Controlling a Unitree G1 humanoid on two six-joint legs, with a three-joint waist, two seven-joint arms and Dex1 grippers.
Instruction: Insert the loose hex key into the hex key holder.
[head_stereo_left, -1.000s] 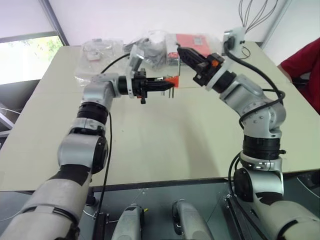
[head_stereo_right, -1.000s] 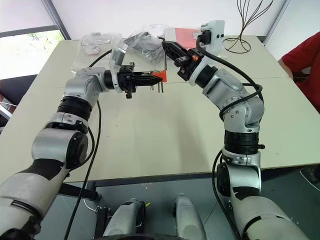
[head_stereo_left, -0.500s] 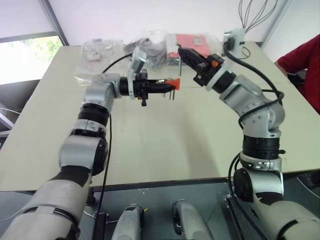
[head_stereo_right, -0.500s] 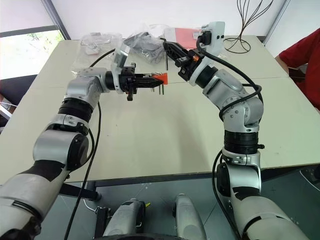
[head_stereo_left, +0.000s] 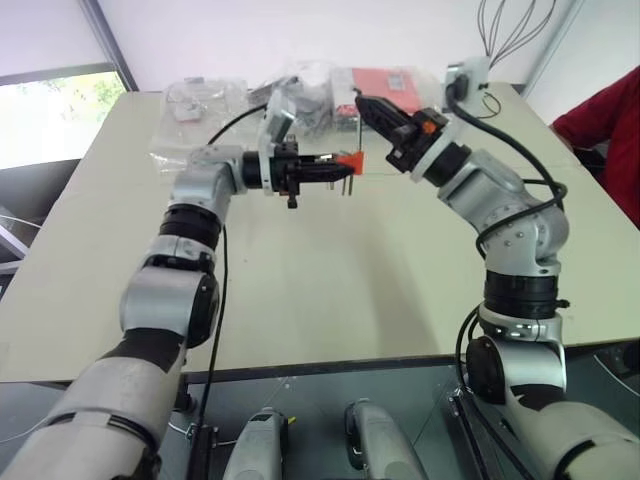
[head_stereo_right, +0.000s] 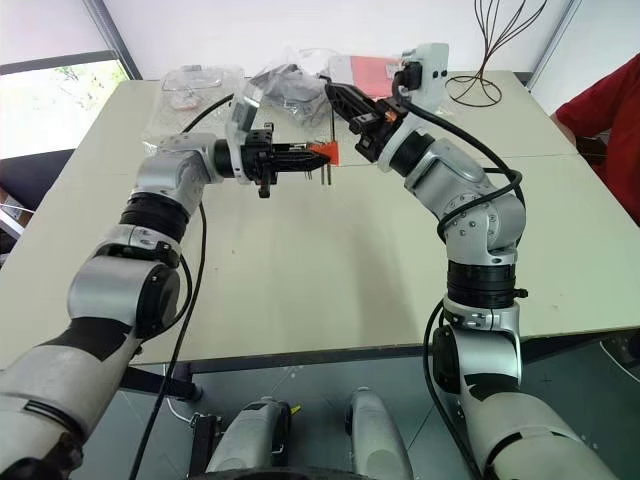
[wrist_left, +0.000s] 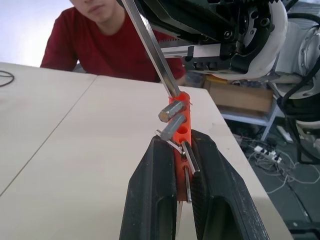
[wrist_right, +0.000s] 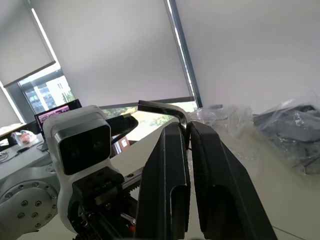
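Both arms raised over the beige table (head_stereo_left: 330, 290), grippers meeting upper centre of the head views. Left gripper (wrist_left: 183, 150) clamped on the hex key holder (wrist_left: 179, 111), an orange block held level, grey keys sticking out of it. Right gripper (wrist_right: 187, 131) pinched tight on the loose hex key (wrist_right: 162, 107), bent end poking above the fingertips. In the left wrist view the long leg of that key comes down from the upper left and its tip sits at the top of the holder. Clear plastic bags (head_stereo_right: 290, 80) and a red packet (head_stereo_left: 385, 80) lie at the far edge, top centre. Person in red sleeve (head_stereo_left: 610, 120) at right edge.
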